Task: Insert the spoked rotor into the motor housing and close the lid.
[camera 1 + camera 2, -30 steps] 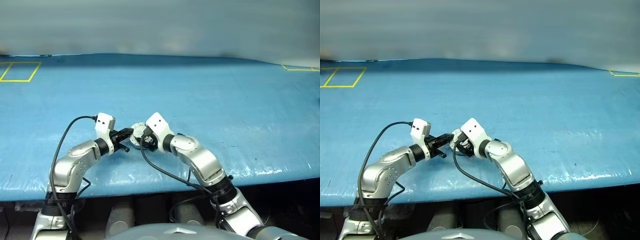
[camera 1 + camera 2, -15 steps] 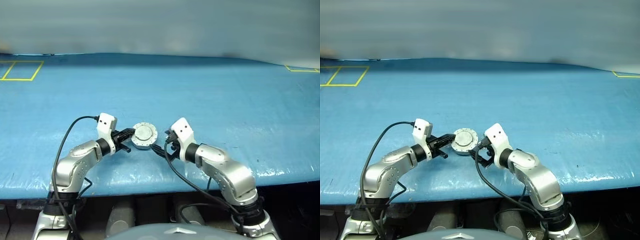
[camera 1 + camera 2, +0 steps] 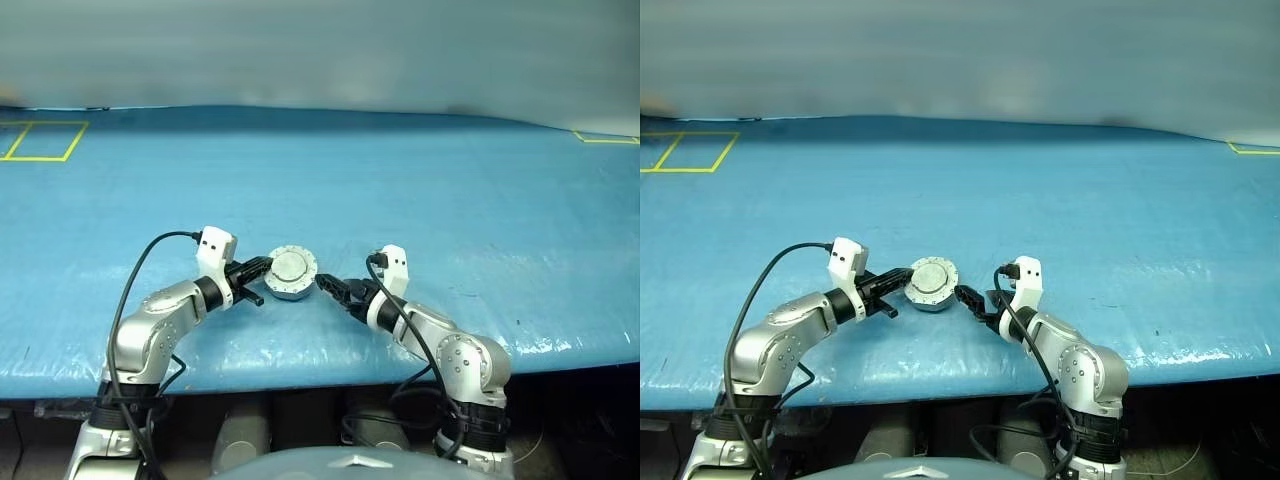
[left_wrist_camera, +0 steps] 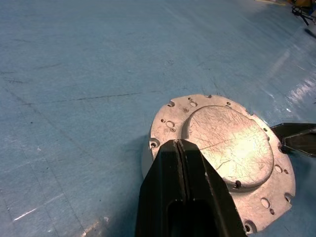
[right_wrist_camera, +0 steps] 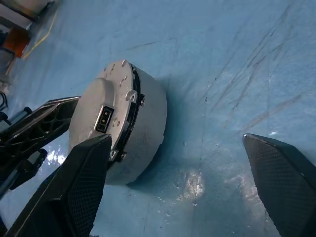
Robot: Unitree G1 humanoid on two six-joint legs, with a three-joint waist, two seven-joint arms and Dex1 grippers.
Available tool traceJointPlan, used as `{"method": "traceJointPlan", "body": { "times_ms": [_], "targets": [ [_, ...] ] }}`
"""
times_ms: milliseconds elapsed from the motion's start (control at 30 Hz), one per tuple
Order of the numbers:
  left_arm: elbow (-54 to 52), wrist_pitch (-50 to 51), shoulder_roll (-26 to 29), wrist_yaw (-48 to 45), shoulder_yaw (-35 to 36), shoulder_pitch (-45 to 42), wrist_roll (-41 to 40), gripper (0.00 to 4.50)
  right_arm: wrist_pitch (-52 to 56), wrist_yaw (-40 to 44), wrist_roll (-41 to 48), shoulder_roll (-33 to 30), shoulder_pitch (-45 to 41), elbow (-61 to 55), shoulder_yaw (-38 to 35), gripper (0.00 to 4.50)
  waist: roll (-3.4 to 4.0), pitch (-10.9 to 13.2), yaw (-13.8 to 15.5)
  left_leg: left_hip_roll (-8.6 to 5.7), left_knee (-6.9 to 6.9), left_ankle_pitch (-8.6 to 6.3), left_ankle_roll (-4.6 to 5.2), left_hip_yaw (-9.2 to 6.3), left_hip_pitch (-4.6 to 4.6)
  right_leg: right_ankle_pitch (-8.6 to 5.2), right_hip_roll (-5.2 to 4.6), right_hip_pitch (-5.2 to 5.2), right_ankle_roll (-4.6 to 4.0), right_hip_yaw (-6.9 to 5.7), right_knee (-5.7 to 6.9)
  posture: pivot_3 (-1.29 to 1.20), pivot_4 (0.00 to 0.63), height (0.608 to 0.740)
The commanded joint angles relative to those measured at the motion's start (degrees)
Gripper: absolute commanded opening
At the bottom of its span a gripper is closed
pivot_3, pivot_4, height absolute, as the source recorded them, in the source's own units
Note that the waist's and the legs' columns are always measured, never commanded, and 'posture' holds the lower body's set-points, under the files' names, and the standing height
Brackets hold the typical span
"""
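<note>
The motor housing is a round grey cup on the blue table, with the lid lying flat on it, plain grey face up. The spoked rotor is hidden. My left gripper is shut, and its joined fingertips rest on the left rim of the lid. Just right of the housing, my right gripper stands open and apart from it, with nothing between its fingers. The left gripper also shows beyond the housing in the right wrist view.
The blue sheet covering the table is wrinkled and glossy. Yellow tape squares mark its far left and far right corners. The table's front edge runs just below both arms.
My right gripper has come off the lid, drawn back to the right, rolled over and opened wider. The lid now lies flat on the housing. The left gripper has stayed put.
</note>
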Motion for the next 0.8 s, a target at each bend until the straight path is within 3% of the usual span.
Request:
{"method": "traceJointPlan", "body": {
  "times_ms": [33,267,567,667,800],
  "targets": [
    [0.5,0.6,-0.2,-0.8,-1.9,1.3,0.4,0.00,-1.4,-3.0,6.5,11.5,-1.8,2.0,-1.3,4.48,0.02,0.0,0.0,0.01,0.00,0.00,0.00,0.00,0.02,-0.01,0.01,0.01,0.00,0.00,0.01,0.00,0.150,0.740],
    [1.0,0.3,-0.4,-0.9,-2.1,1.4,0.5,0.00,-3.2,-8.2,19.3,12.4,-0.8,5.2,0.8,4.48,0.02,0.0,-0.1,0.00,0.00,0.01,0.02,0.00,0.02,-0.10,0.01,0.03,0.15,0.00,0.00,0.00,0.150,0.740],
    [1.3,0.1,-0.4,-1.1,-2.4,1.2,0.7,0.00,-8.0,-10.5,28.8,11.1,-0.1,11.3,4.5,4.48,0.03,0.0,0.0,-0.01,-0.01,0.01,0.04,-0.01,-0.02,-0.17,0.01,0.03,0.26,0.01,-0.01,0.00,0.150,0.740],
    [1.3,0.0,-0.3,-1.1,-2.2,1.2,0.7,0.00,-9.1,-10.7,32.5,10.5,0.8,12.3,5.0,3.88,0.03,0.0,0.0,-0.01,-0.01,0.01,0.04,-0.02,-0.02,-0.17,0.01,0.03,0.26,0.01,-0.01,0.00,0.150,0.740],
    [1.6,-0.1,-0.3,-1.3,-2.2,1.2,0.9,0.00,-9.6,-10.7,37.3,8.3,2.0,12.5,5.0,2.55,0.04,0.0,-0.1,-0.01,-0.02,0.00,0.06,-0.02,-0.03,-0.17,0.01,0.02,0.26,0.03,-0.01,0.00,0.150,0.740]
  ]
}}
